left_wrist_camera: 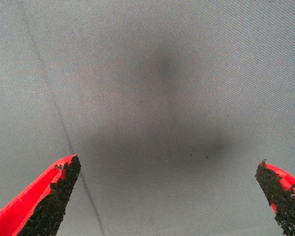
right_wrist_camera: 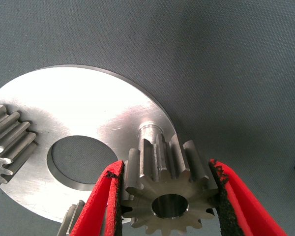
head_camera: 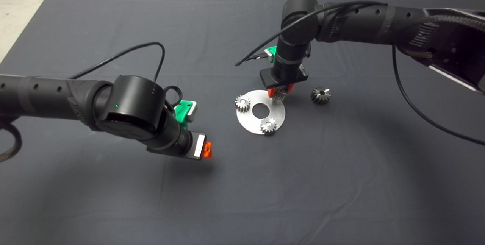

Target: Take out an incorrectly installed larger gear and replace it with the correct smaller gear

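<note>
Dark mat [head_camera: 113,199] below; right gripper [right_wrist_camera: 167,196] clamped on smaller gear [right_wrist_camera: 164,196], lifted above its peg [right_wrist_camera: 148,130]. Could slip, snag. Left gripper [left_wrist_camera: 167,196] spread apart, idle.

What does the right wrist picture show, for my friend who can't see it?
Two red fingers of the right gripper pinch the smaller gear, lifted above a short steel peg on a round metal plate with a centre hole. Another gear sits at the plate's edge, on the plate itself.

Left gripper [left_wrist_camera: 167,196] open, right gripper [right_wrist_camera: 167,196] clamped.
</note>
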